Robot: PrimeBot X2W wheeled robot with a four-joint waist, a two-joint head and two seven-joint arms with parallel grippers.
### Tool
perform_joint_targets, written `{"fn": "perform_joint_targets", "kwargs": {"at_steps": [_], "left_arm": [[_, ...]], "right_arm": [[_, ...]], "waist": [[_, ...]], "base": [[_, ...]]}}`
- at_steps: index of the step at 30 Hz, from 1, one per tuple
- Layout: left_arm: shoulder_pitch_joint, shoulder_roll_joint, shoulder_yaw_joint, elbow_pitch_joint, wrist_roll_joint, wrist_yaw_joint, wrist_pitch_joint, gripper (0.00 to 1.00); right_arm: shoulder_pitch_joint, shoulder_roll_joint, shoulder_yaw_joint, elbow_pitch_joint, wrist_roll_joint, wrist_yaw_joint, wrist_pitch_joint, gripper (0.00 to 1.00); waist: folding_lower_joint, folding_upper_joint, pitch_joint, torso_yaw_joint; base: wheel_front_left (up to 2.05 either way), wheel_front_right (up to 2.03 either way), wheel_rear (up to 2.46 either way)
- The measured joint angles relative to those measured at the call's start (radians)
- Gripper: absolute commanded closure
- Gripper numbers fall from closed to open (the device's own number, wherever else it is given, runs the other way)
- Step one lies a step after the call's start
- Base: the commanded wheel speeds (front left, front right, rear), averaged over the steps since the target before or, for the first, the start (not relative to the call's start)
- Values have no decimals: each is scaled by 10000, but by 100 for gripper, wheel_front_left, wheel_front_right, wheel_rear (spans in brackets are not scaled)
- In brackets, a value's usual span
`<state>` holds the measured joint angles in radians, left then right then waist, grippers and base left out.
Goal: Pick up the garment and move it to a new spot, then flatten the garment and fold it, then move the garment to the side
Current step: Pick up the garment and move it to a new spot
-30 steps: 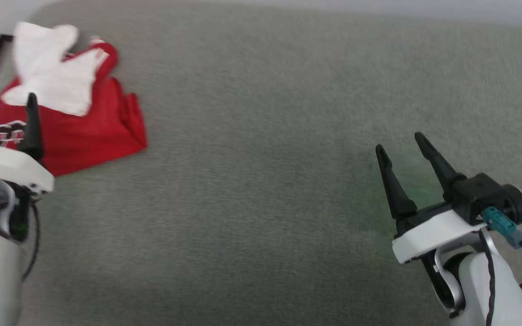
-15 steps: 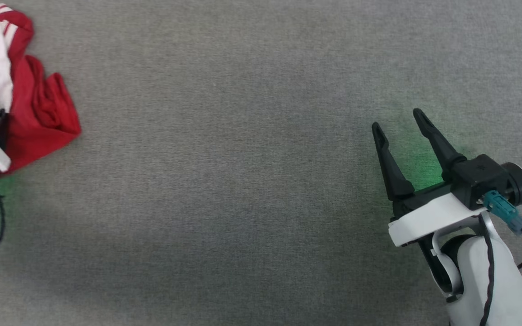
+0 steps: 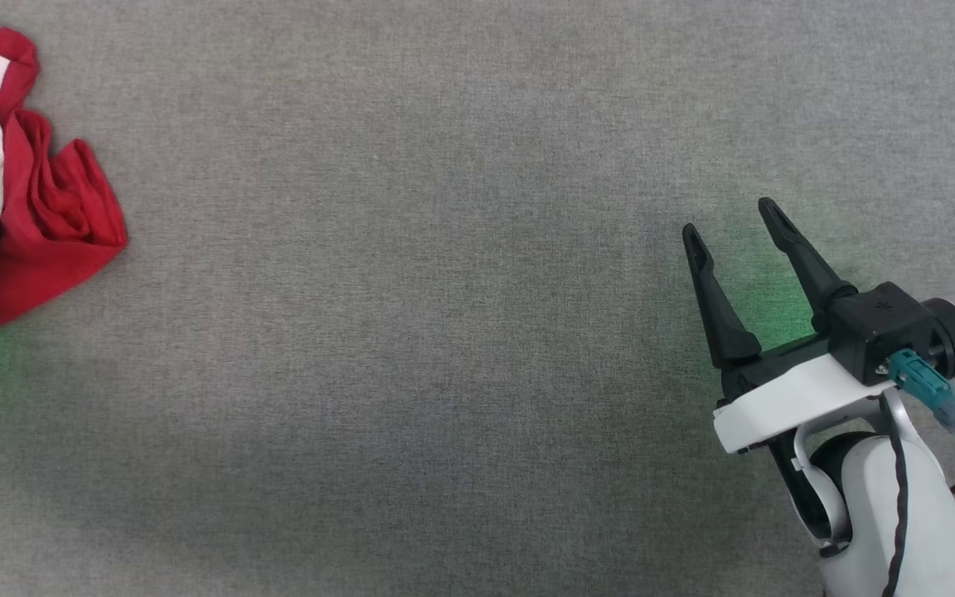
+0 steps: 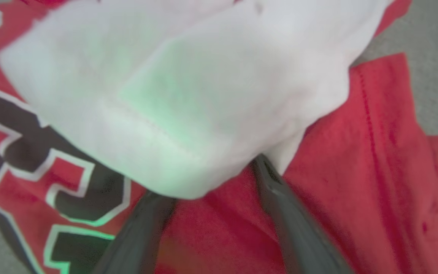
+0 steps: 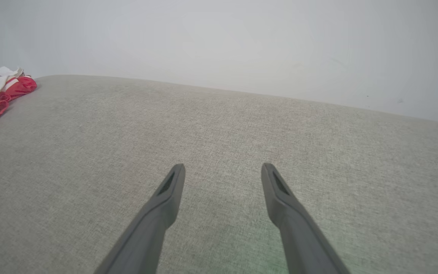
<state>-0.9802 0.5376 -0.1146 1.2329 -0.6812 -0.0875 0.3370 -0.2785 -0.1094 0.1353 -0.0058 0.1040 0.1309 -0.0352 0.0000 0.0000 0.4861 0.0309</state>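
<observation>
one garment bunched, right gripper spread

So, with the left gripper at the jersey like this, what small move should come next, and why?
Probably shut the left gripper on the garment. Its fingers stand apart with the white sleeve fold bunched over their tips, so cloth seems to lie between them. The right gripper hangs open over the grey surface, far from the cloth.
</observation>
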Motion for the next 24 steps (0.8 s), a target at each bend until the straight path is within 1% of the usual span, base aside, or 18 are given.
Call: {"fn": "perform_joint_targets", "kwargs": {"at_steps": [1,10,12,16,24], "left_arm": [[10,-21,10,27,-6,0,-65,100],[215,98,-431,324,221,-274,-886,100],[207,255,-566,280,290,-328,-1177,100],[-69,535,-863,-27,564,-370,-1730,100],[-379,805,-1603,-1030,725,-401,-2497,100]], "right_arm": [[20,4,-17,4,0,0,0,0],[205,54,-138,174,92,0,-46,0],[245,59,-173,263,115,0,-94,0],[459,90,-230,424,232,2,-190,0],[870,123,-470,681,445,0,-366,0]], "waist": [[0,1,-42,16],[0,-1,-743,260],[1,-1,-957,342],[0,-1,-1435,533],[1,-1,-2412,1009]], "base": [[0,0,0],[0,0,0],[0,0,0],[0,0,0],[0,0,0]]}}
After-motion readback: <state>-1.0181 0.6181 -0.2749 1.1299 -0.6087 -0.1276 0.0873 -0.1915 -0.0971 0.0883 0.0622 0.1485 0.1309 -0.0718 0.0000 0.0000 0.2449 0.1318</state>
